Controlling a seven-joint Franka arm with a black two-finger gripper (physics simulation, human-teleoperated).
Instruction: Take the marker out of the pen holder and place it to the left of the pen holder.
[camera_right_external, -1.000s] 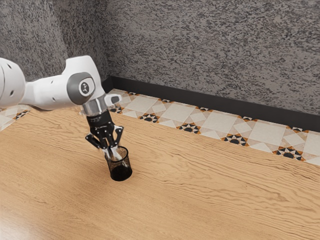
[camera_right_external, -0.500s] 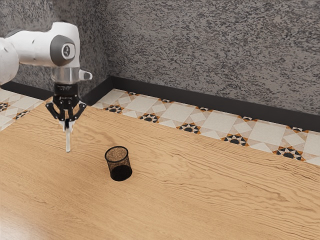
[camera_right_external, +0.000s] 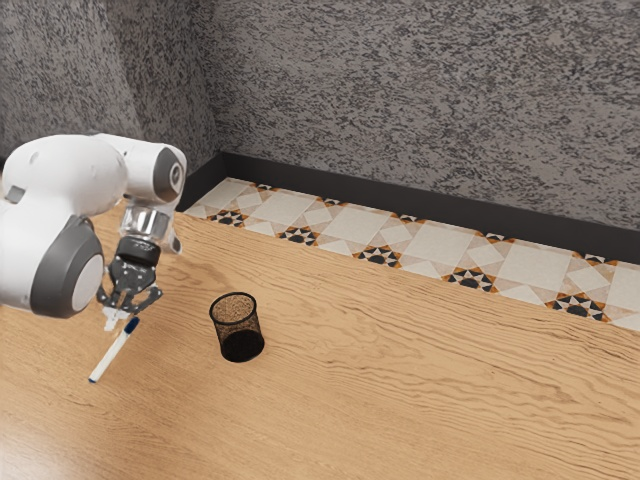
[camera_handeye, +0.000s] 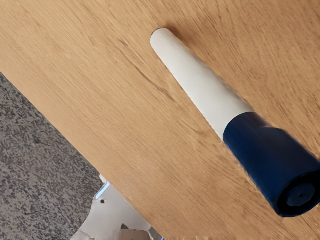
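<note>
The marker (camera_right_external: 110, 352) slants from just below the gripper (camera_right_external: 120, 316), its dark blue cap (camera_right_external: 131, 326) nearest the hand and its white barrel running away from it toward the exterior view's lower left — whether the gripper has hold of it or not, I can't tell. The black mesh pen holder (camera_right_external: 237, 327) stands upright on the wooden table (camera_right_external: 400, 400), with the marker outside it, toward the exterior view's left.

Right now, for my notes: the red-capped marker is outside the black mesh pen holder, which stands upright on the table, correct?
The cap is blue, not red: the wrist view shows it. The marker is outside the black mesh pen holder, which stands upright on the table.
</note>
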